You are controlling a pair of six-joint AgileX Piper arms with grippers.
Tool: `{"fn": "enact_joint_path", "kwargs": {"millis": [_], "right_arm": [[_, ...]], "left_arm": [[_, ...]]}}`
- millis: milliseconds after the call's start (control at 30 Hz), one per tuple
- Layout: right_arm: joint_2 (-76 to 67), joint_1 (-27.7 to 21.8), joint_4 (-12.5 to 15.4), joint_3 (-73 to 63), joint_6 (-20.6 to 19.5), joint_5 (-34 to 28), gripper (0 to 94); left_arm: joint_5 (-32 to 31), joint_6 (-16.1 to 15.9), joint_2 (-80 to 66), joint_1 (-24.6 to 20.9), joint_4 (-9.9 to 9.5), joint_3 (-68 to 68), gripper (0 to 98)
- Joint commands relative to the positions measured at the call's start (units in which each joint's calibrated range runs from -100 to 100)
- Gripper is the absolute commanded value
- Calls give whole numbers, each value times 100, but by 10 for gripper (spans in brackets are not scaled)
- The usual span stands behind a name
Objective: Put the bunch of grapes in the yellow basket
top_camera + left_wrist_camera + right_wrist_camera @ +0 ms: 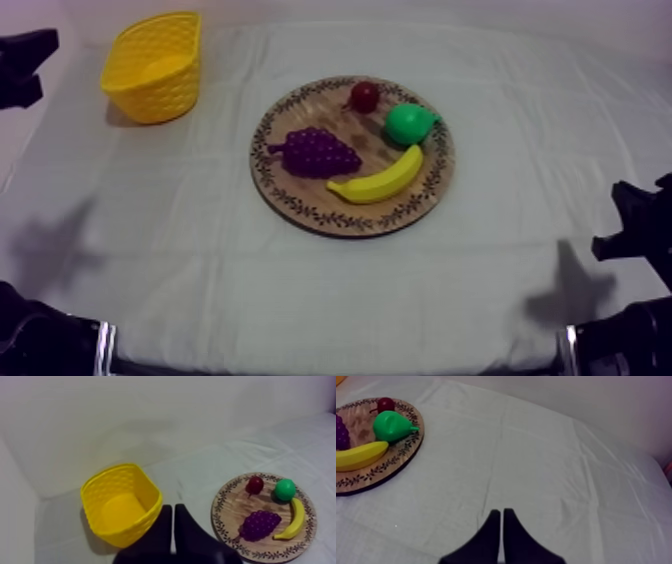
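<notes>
Grapes [260,525] (on board [234,510]) lie well apart from left pincer [173,509].

The banana [378,182] is sitting just beside the bunch of grapes [318,152] at its lower right on the wooden board [285,205]. The small red fruit [364,96] and the pear [410,124] are sitting near at its upper right, while its left side is lying open. Bare cloth [210,190] is stretching from the board to the yellow basket [150,68] in the frame's upper left, whose mouth is facing up.
</notes>
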State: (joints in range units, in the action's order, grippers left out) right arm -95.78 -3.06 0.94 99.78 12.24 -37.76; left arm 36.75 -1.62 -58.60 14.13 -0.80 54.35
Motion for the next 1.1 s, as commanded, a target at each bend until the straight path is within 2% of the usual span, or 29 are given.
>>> {"fn": "enact_joint_path", "kwargs": {"millis": [0, 233, 533, 1067], "right_arm": [[2, -1, 1, -1, 9, 2, 3], [2, -1, 1, -1, 9, 2, 3], [2, -1, 1, -1, 9, 2, 3], [2, -1, 1, -1, 9, 2, 3]], "left_arm": [[90, -34, 636, 118, 7, -543, 0], [657, -190, 1724, 441, -7, -1536, 0], [1535, -344, 2886, 641, -19, -2526, 0], [1841, -396, 4530, 1076, -70, -3585, 0]]}}
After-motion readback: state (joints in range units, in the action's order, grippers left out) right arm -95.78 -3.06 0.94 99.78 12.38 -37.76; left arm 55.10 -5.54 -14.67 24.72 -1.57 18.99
